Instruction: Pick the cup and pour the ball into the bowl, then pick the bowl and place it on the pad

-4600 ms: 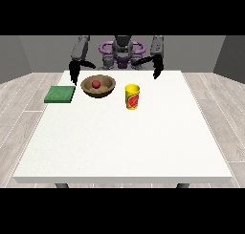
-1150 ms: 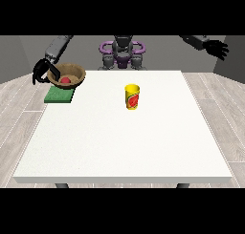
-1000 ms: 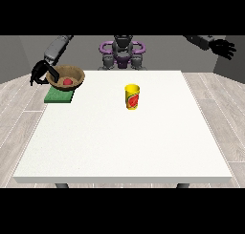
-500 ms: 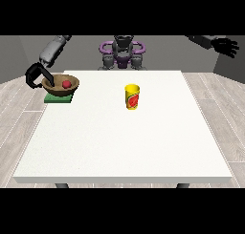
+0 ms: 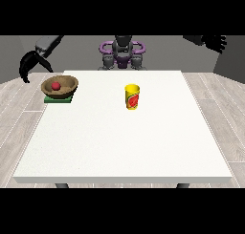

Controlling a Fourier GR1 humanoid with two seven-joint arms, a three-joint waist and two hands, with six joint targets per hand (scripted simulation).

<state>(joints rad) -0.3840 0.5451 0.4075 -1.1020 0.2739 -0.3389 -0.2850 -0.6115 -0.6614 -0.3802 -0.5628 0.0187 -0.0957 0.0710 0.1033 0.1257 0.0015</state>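
Nearest: bare stretch of white tabletop, nothing on front half

Mid-table, a bit right of centre: yellow cup with red marking, upright, standing alone, well apart from everything else. Cannot tell contents from this angle

Further back, at view's left near table edge: brown bowl sitting on green pad. Only front edge and corners of pad visible under bowl. Red ball lying inside bowl

Beyond and left of bowl: hand at the view's left, raised off table, outside table's left edge, clear of bowl, no contact. Fingers spread and arched downward, wide apart, holding nothing. Grey forearm running up and right from it toward top of scene

Far edge, centre: robot torso behind tabletop, purple rings at hips

Far right, top: hand at the view's right, held high and well out to side, past table's right edge, nowhere near cup or bowl. Fingers look extended, loosely splayed, nothing in them

Grey floor tiles visible either side of table
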